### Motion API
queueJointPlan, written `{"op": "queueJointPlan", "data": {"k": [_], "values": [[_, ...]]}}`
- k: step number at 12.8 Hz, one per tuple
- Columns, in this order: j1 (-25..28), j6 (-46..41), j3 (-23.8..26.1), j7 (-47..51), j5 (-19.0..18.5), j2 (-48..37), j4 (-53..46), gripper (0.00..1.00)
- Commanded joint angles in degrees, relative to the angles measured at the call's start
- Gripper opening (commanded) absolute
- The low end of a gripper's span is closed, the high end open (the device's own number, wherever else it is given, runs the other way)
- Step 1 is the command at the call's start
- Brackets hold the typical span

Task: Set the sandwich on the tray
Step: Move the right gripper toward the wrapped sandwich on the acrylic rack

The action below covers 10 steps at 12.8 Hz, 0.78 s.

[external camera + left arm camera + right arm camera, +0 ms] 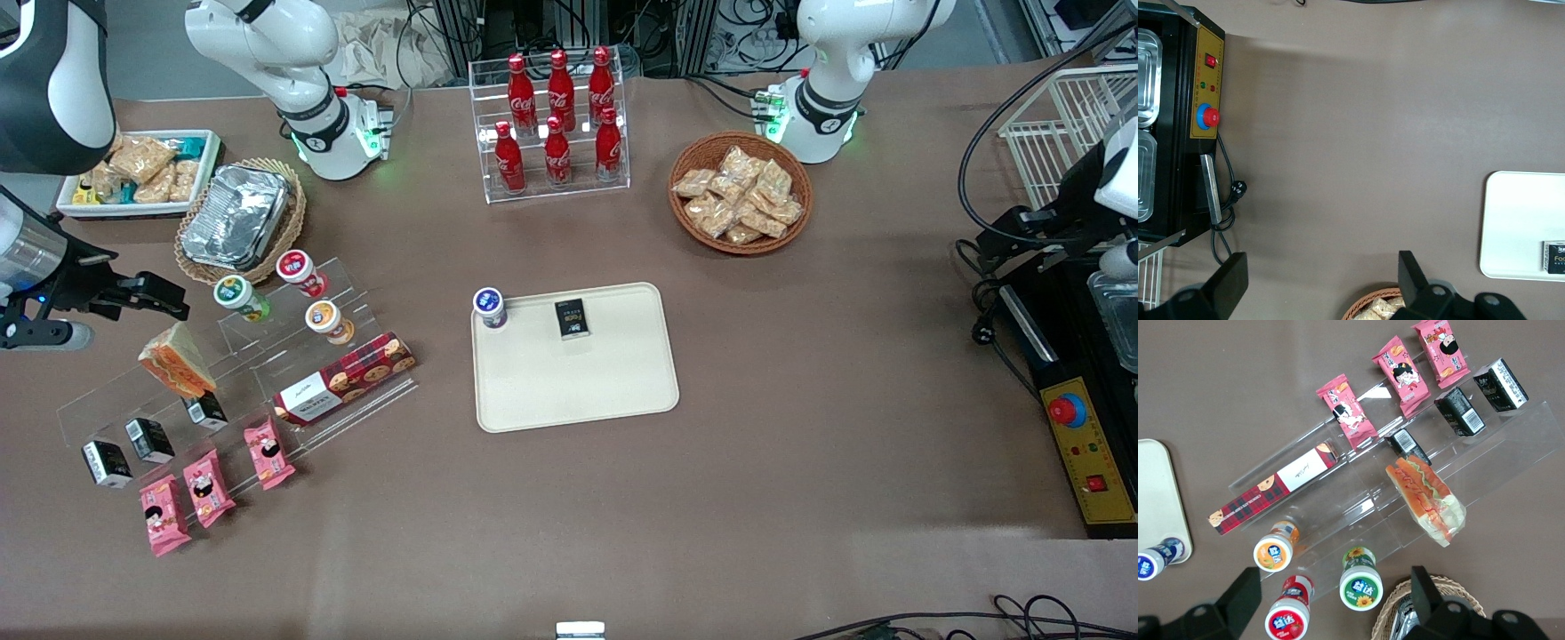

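Observation:
The sandwich (176, 360) (1426, 499) is a wrapped wedge with pale bread and orange-red filling, lying on the clear acrylic stepped display (267, 373) toward the working arm's end of the table. The beige tray (578, 391) (1158, 493) lies mid-table and carries a blue-lidded bottle (489, 307) and a small black packet (573, 318). My gripper (164, 298) (1335, 597) hangs open and empty above the table, a little farther from the front camera than the sandwich. Its fingers (1238, 593) stand wide apart over the display.
On the display sit three small bottles (307, 298), a long red cookie box (347, 378), black cartons (147, 440) and pink snack packets (209, 484). A foil container in a wicker basket (238, 218) stands close by. A cola rack (556, 124) and a snack basket (740, 191) stand farther off.

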<state>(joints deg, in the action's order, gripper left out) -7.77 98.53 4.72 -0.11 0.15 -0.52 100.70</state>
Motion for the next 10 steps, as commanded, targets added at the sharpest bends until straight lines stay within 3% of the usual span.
{"op": "queueJointPlan", "data": {"k": [1,7,10], "values": [[0.3,0.87,-0.07,0.46,0.99,-0.01,0.37,1.0],[0.21,0.35,-0.07,-0.68,0.91,-0.36,0.37,1.0],[-0.67,0.87,-0.33,-6.99,0.99,-0.36,0.37,1.0]]}}
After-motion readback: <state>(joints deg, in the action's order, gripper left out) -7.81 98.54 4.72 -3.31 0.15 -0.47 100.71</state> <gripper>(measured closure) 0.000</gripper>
